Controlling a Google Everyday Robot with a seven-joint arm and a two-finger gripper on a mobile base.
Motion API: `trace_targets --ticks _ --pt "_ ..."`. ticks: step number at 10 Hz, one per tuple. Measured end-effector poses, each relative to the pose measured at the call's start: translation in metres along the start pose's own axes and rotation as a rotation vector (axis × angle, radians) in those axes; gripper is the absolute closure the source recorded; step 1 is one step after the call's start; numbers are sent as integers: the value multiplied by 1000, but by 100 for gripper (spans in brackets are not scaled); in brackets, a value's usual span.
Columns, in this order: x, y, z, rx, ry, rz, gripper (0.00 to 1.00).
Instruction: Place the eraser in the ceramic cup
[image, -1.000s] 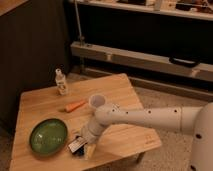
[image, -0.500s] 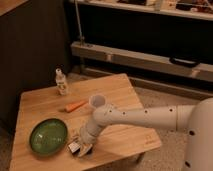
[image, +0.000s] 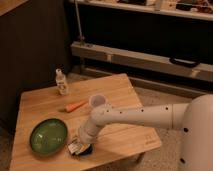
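The ceramic cup (image: 97, 101) is small, pale and round, and stands upright near the middle of the wooden table (image: 125, 95). My gripper (image: 80, 146) is low over the table's front edge, just right of the green bowl. A small white and dark piece that looks like the eraser (image: 73, 148) lies right at the gripper, beside the blue pad (image: 86, 150). The wrist partly hides both. The gripper is well in front of the cup and to its left.
A green bowl (image: 48, 135) sits at the front left. An orange carrot-like piece (image: 76, 106) lies left of the cup. A small clear bottle (image: 61, 82) stands at the back left. A dark wall and metal rails stand behind the table.
My gripper has shifted a little to the left along the table's front edge, toward the green bowl, and stays low. The cup, carrot piece and bottle have not moved.
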Motion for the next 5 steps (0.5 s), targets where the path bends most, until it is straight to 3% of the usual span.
trace_targets --ticks 1,3,5 --pt "2 0 -10 13 0 5 81" --pt "-4 -11 -44 82 -14 0 81" --pt "-17 -24 -99 156 -29 -6 81"
